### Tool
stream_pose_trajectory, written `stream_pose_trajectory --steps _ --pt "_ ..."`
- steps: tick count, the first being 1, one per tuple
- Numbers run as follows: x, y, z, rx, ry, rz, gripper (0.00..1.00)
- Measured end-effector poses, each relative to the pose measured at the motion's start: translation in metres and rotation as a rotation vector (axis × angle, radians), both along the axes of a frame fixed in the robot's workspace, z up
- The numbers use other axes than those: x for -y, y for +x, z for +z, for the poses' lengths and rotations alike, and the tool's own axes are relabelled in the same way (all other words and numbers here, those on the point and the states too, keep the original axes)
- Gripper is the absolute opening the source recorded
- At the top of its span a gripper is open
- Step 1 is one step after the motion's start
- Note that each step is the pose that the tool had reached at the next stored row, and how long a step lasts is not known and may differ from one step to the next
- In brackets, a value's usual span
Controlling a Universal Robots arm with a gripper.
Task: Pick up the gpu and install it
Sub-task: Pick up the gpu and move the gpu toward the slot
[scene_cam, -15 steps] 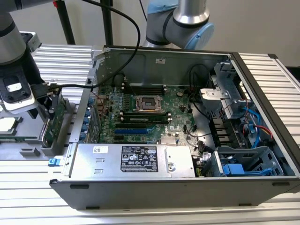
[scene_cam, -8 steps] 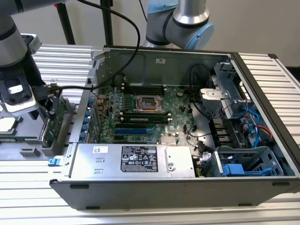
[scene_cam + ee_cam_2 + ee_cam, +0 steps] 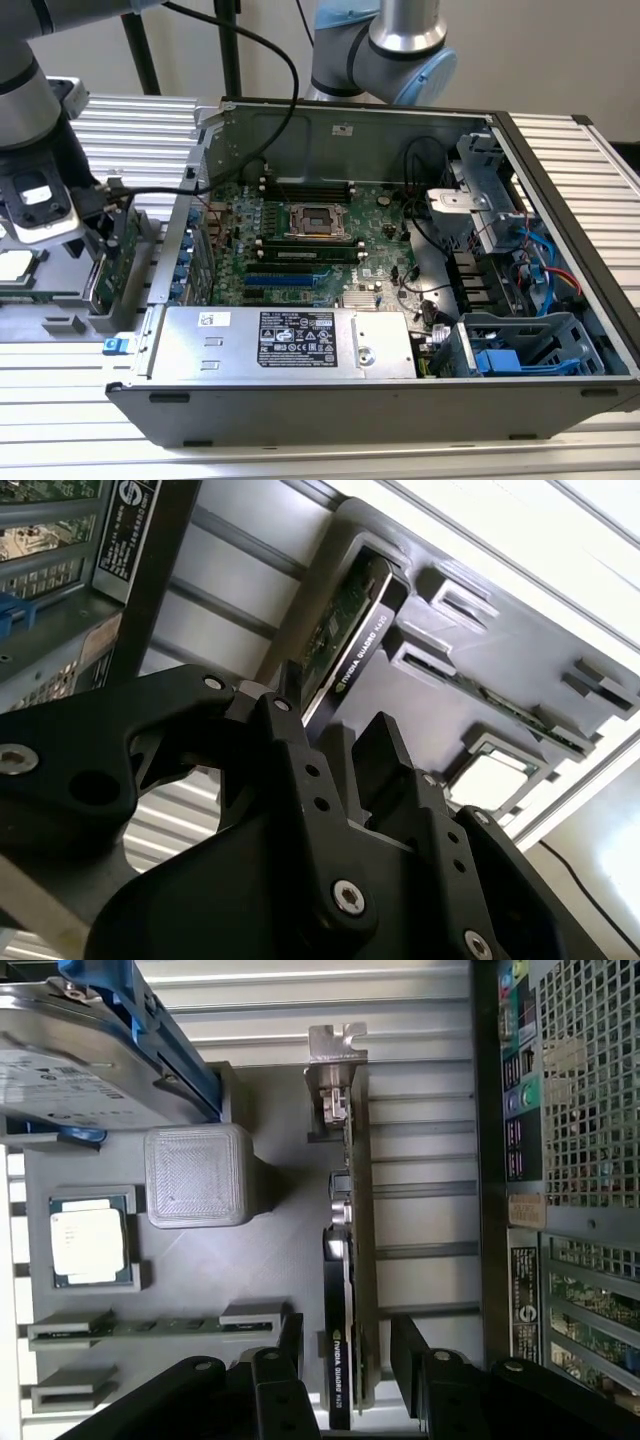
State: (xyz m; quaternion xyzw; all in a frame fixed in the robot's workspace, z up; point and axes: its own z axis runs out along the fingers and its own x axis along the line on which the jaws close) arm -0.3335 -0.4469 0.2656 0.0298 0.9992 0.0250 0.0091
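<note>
The gpu (image 3: 350, 1260) stands on its long edge in a slot of the grey holder tray (image 3: 270, 1250), its silver bracket at the end away from my gripper. Its green board faces the computer case and its black shroud faces the tray's other parts. My gripper (image 3: 348, 1328) is open and straddles the card's near end, one finger (image 3: 290, 1355) on the shroud side and the other on the board side, with a small gap on each side. The second wrist view shows the gpu (image 3: 350, 630) beyond the gripper (image 3: 335, 715). In the exterior view the gpu (image 3: 125, 265) and the gripper (image 3: 108, 235) are left of the case.
The open computer case (image 3: 560, 300) holds the green motherboard (image 3: 300, 240) with blue slots (image 3: 290, 275) and a silver power supply (image 3: 290, 340). The tray also carries a hard drive in a blue frame (image 3: 80, 1050), a processor chip (image 3: 90, 1240), a grey block (image 3: 195, 1175) and a memory stick (image 3: 150, 1328). Another arm (image 3: 390, 50) stands behind the case.
</note>
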Motion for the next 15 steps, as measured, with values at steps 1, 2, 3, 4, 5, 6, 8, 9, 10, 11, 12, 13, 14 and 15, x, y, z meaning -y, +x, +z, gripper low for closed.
stream_pose_trajectory --steps 1,2,3,4,5,6,8,9,10,11,12,13,14,15 --pt "0.0000 0.0000 -0.0006 0.0000 0.0000 0.000 1.00" --pt "0.0000 0.0000 -0.0012 0.0000 0.0000 0.000 1.00" --pt "0.0000 0.0000 -0.0018 0.0000 0.0000 0.000 1.00" --pt "0.0000 0.0000 -0.0024 0.0000 0.0000 0.000 1.00" --pt "0.0000 0.0000 -0.0030 0.0000 0.0000 0.000 1.00" --pt "0.0000 0.0000 -0.0035 -0.0001 0.0000 0.000 1.00" --pt "0.0000 0.0000 -0.0047 0.0000 0.0000 0.000 1.00" --pt "0.0000 0.0000 -0.0052 0.0000 -0.0001 0.000 1.00" --pt "0.0000 0.0000 -0.0058 0.0000 0.0000 0.000 1.00" --pt "0.0000 0.0000 -0.0064 0.0000 0.0000 0.000 1.00" --pt "0.0000 0.0000 -0.0069 0.0000 0.0000 0.000 1.00" --pt "0.0000 0.0000 -0.0075 0.0000 0.0000 0.000 1.00" --pt "0.0000 0.0000 -0.0080 0.0000 0.0000 0.000 1.00" --pt "0.0000 0.0000 -0.0086 0.0000 0.0000 0.000 1.00"
